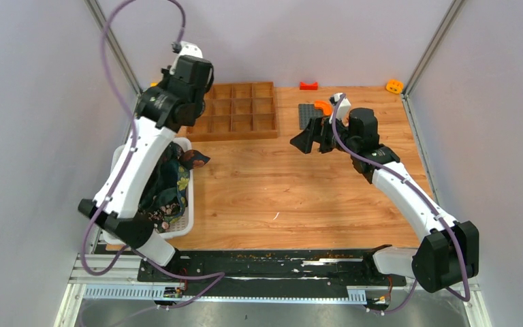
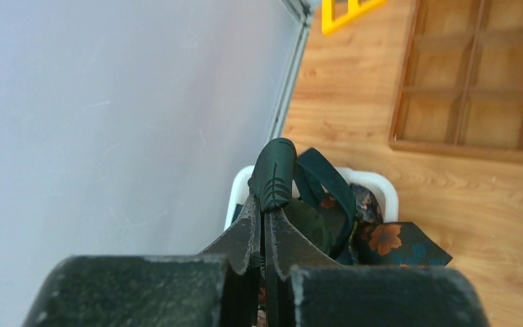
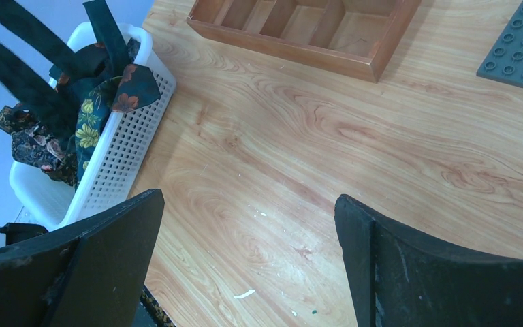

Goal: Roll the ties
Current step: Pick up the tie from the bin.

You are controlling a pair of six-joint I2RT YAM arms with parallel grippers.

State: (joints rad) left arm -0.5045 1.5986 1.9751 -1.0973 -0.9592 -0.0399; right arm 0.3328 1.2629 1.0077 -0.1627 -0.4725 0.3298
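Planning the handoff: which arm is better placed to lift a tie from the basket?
Left. The left gripper is shut on a dark green tie above the white basket; the right gripper hangs open over the table.

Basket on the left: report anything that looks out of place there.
The ties are heaped in a tangle in the white basket, and one patterned tip hangs out over its rim. The left pincer is shut on a dark green tie.
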